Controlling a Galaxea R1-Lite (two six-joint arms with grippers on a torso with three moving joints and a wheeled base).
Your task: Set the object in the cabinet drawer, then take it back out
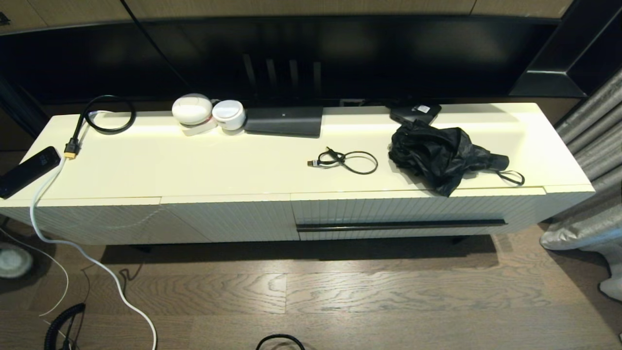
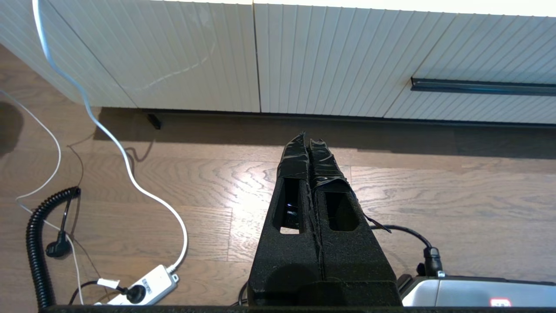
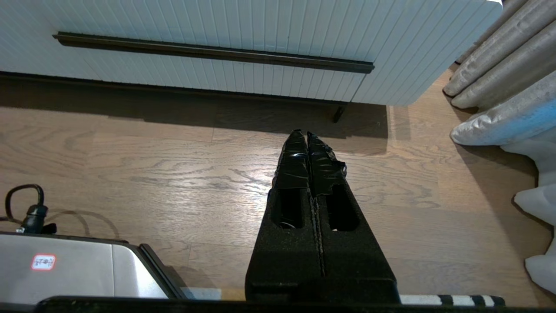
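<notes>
The cabinet drawer [image 1: 388, 211] is closed; its ribbed cream front carries a long black bar handle [image 1: 401, 225] at the cabinet's right half. On the top above it lie a crumpled black folding umbrella [image 1: 440, 153] and a small coiled black cable [image 1: 347, 160]; I cannot tell which one is the object. My left gripper [image 2: 307, 139] is shut and empty, low over the wooden floor before the plain left panels. My right gripper [image 3: 306, 134] is shut and empty too, over the floor short of the drawer handle [image 3: 213, 52]. Neither arm shows in the head view.
Two white round devices [image 1: 209, 112], a black box [image 1: 284, 121], a black looped lead [image 1: 104, 116] and a dark handset [image 1: 26, 170] sit on the cabinet top. A white cable [image 1: 73, 243] trails to a power strip [image 2: 147, 284]. Grey curtains [image 1: 593, 160] hang at the right.
</notes>
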